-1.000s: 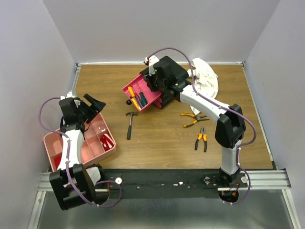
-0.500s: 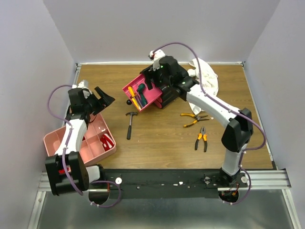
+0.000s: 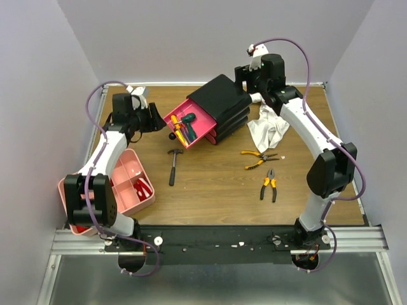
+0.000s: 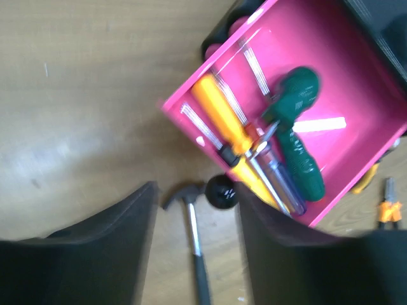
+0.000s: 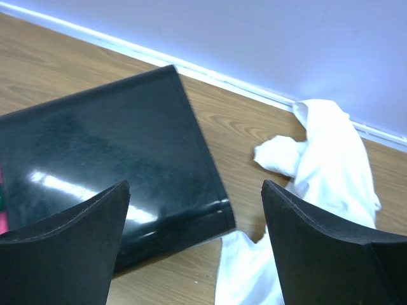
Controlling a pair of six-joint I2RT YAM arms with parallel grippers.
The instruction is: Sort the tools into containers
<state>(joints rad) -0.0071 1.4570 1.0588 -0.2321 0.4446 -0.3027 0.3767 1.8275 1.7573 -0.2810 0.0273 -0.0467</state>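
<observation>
Over by the pink drawer [image 4: 356,70], left gripper [image 4: 194,187] hovers half open and empty, lined up on its knob [image 4: 221,192], probably to push it closed since screwdrivers [image 4: 299,146] lie inside; right gripper [image 5: 196,187] gapes empty above the black box [image 5: 95,159]; hammer [image 3: 173,168] and pliers [image 3: 269,184] lie loose

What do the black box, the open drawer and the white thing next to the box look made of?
Black box: likely hard plastic, glossy; its top mirrors light streaks. Open drawer: probably plastic, magenta and smooth, with a bright reflection on its floor. White thing: soft cloth, matte, crumpled into folds.
</observation>
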